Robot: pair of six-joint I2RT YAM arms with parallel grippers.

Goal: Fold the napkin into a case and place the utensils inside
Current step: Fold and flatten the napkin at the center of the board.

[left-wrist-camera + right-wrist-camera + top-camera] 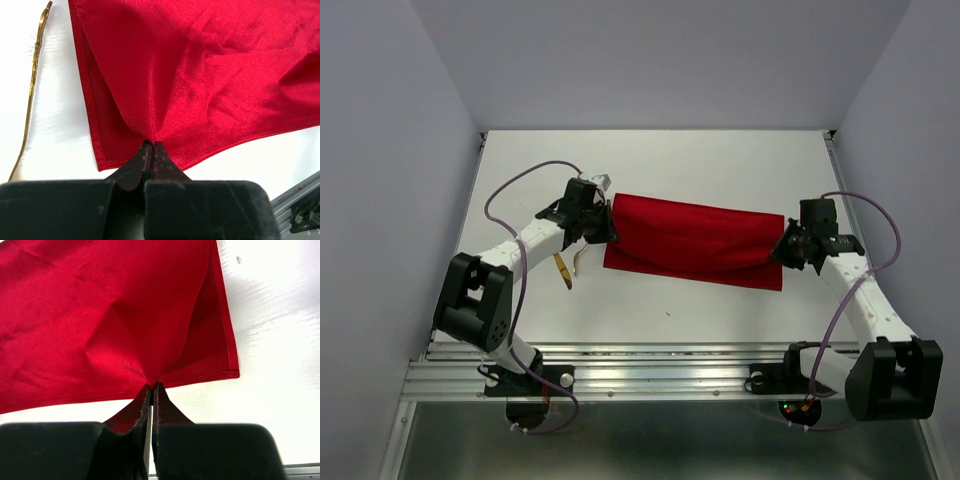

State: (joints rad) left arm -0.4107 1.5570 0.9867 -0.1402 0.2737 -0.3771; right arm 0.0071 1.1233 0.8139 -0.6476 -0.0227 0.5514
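At each end of the napkin (692,243), left gripper (151,144) and right gripper (152,386) clench its edge; best moved together, keeping the fold square.

Bright, even light; soft shadows; nearest parts seem slightly blurred.

Folded bright red soft cloth napkin (695,243), a long band mid-table.
Top layer peaks at both ends; slim gold metal utensil (563,272) just left.
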